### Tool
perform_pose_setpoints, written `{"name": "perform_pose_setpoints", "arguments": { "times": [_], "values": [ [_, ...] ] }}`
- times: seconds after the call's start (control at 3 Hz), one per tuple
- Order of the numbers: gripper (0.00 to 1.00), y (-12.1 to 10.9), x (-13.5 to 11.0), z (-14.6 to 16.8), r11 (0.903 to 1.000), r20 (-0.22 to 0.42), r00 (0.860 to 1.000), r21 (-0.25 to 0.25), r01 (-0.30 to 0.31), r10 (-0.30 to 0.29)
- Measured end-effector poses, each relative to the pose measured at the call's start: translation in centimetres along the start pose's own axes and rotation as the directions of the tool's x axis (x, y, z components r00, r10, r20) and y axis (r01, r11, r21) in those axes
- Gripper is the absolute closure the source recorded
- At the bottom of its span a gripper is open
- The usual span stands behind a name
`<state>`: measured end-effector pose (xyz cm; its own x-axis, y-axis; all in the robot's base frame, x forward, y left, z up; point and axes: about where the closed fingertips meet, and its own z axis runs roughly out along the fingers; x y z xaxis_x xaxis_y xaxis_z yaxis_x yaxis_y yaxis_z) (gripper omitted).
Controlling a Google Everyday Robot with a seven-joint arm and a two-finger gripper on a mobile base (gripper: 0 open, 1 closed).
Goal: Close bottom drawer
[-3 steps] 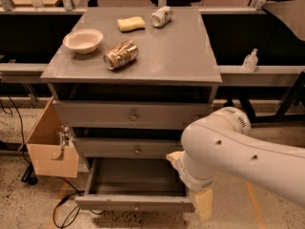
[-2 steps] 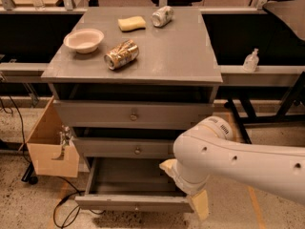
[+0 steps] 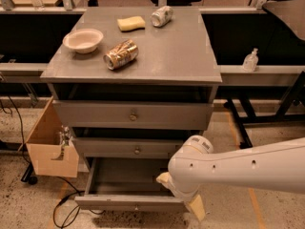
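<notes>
the bottom drawer (image 3: 124, 202) stands pulled out at six o'clock, with your gripper (image 3: 183, 194) at its three o'clock end; it is spread. you're lining up, so next push the front toward twelve o'clock.

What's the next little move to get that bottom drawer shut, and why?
Probably lower the gripper just in front of the bottom drawer front panel, ready to push it toward the cabinet. The drawer stands pulled well out with its inside exposed, and the gripper hangs at the drawer's right end, near the front panel.
</notes>
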<state>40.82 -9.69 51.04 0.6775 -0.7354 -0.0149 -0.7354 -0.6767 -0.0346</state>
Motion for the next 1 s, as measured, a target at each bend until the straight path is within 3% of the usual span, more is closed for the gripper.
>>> {"name": "perform_pose_setpoints", "arguments": {
  "times": [0.33,0.67,1.0],
  "values": [
    [0.0,-0.2,0.2,4.6,0.9992,0.032,0.999,0.024,0.033,-0.034],
    [0.0,-0.1,-0.7,10.5,0.9993,0.101,0.994,0.013,0.034,-0.035],
    [0.0,-0.1,-0.7,10.5,0.9993,0.101,0.994,0.013,0.034,-0.035]
  ]
}}
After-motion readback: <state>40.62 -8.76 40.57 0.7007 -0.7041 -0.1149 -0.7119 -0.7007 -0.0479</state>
